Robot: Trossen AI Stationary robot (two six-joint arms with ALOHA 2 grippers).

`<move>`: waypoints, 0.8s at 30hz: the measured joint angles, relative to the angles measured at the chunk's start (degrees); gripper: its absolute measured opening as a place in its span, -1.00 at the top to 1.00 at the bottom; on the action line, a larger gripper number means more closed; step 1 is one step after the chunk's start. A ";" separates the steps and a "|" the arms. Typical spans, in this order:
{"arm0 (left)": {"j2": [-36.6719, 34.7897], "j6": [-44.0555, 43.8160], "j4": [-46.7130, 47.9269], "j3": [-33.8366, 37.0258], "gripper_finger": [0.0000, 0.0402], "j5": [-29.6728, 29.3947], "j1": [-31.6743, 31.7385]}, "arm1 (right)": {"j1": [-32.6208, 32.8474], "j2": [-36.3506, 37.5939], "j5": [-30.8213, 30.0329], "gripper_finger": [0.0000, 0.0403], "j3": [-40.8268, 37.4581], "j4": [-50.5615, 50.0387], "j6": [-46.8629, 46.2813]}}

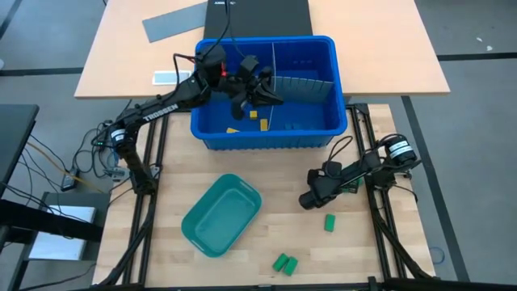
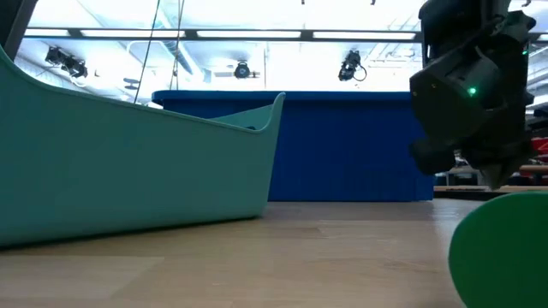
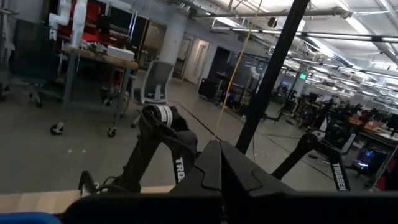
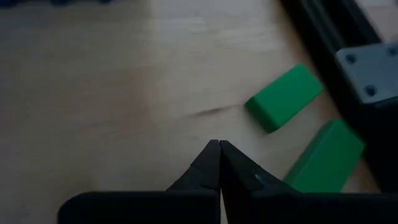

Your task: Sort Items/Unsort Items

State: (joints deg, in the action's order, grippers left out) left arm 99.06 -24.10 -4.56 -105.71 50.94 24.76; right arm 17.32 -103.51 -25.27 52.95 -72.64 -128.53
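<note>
My left gripper (image 1: 277, 98) hangs shut over the blue bin (image 1: 323, 137), holding nothing; its wrist view shows the shut fingertips (image 3: 219, 163) pointing level into the room. Yellow blocks (image 1: 263, 124) lie on the bin's floor below it. My right gripper (image 1: 305, 201) is shut and slants down over the wooden table, right of the teal tray (image 1: 222, 214). A green block (image 4: 284, 98) lies flat just ahead of its fingertips (image 4: 219, 155), and another green block (image 4: 323, 155) lies by the frame rail. Two more green blocks (image 1: 284, 263) lie near the front edge.
Grey dividers (image 1: 303, 83) split the bin into compartments. A grey sheet (image 1: 174, 22) lies on the far table. A green block (image 1: 329, 222) lies on the table and fills the low view's right corner (image 2: 505, 248). Black frame rails (image 1: 380, 218) run along both table sides.
</note>
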 joint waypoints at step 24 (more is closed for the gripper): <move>-0.02 0.01 3.15 0.00 1.00 1.22 3.13 | -4.51 0.93 1.42 1.00 -10.17 0.33 0.11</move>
State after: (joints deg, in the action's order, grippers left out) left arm 99.04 -24.08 -1.41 -105.71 52.16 27.89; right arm 12.81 -102.59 -23.85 42.78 -72.31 -128.42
